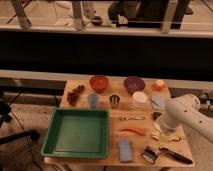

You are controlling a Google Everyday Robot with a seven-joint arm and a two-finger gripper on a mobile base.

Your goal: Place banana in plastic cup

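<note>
One claw hangs just above the pale yellow-cream curved banana; whether it grips cannot be told. The blue plastic cup stands well apart from it.

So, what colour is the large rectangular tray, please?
The rectangular tray is green, camera view; claw to its right.

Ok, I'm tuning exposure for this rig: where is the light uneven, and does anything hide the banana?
Camera view: the table is lit evenly and warmly, with soft shadows; the band behind it is almost black. The gripper hangs low over the table's right side, just above the banana, which the white arm partly covers. No glare on the green tray.
</note>
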